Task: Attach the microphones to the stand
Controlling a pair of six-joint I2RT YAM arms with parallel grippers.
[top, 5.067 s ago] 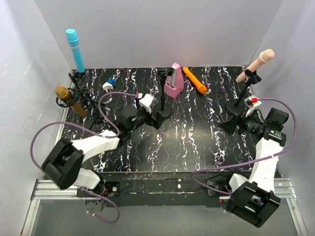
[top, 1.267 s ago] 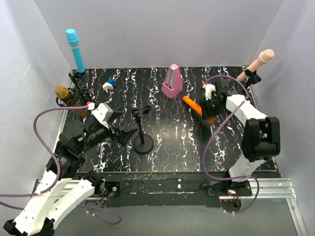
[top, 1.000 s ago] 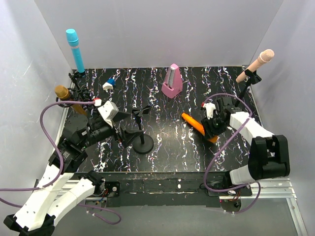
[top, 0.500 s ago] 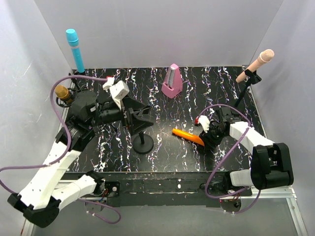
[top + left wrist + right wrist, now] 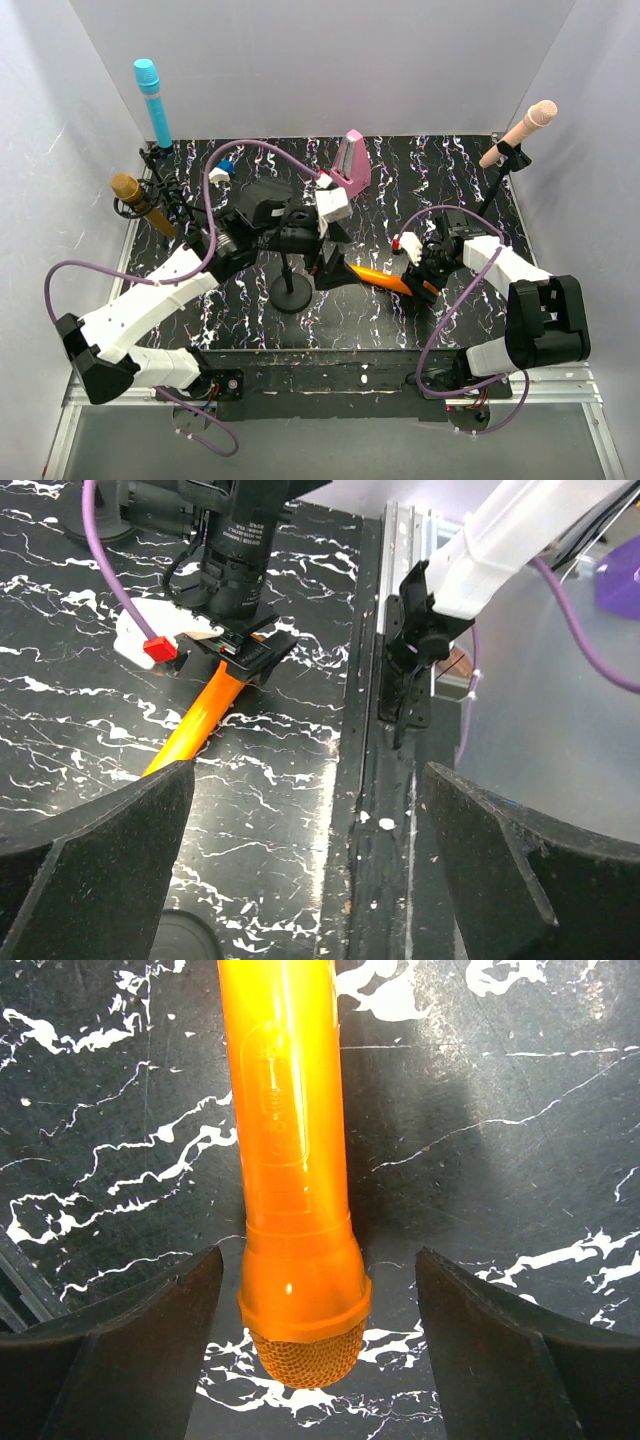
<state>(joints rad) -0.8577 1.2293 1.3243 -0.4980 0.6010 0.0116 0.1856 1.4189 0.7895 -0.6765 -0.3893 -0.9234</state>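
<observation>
Lying mid-frame on the table [image 5: 380, 320], the orange microphone [image 5: 378, 278] sits between the right end effector's [image 5: 312, 1345] spread jaws; the left end effector [image 5: 300, 855] gapes wide.

Table top [image 5: 400, 330] black, veined with white marbling; orange microphone [image 5: 285, 1140] glossy bright orange, its mesh head a duller orange-gold; second microphone [image 5: 152, 100] cyan-blue; third microphone [image 5: 133, 196] brownish gold; fourth microphone [image 5: 520, 130] pale pink-beige; metronome [image 5: 350, 168] pink; stand [image 5: 290, 292] black throughout; arms [image 5: 150, 300] white with black joints; cables [image 5: 97, 550] purple; walls [image 5: 350, 60] plain pale grey.
</observation>
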